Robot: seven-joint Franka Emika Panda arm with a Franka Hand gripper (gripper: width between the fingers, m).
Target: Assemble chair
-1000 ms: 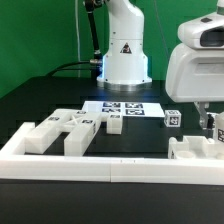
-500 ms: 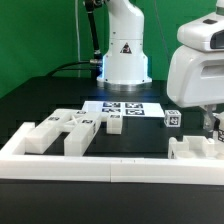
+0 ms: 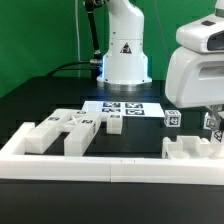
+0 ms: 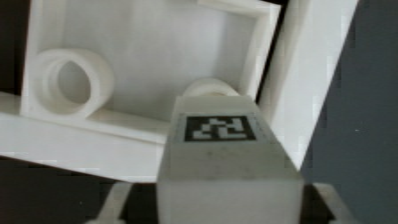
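White chair piece [image 4: 221, 150], seemingly gripped in hand [image 4: 222, 203]

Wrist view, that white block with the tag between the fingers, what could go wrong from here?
The gripper seems shut on the white plastic block with a square tag, but the contact is hidden, so it may slip or tilt when lifted. The white plastic piece with a round hole lies just behind and could get knocked. The long white border rail is close and could catch the block.
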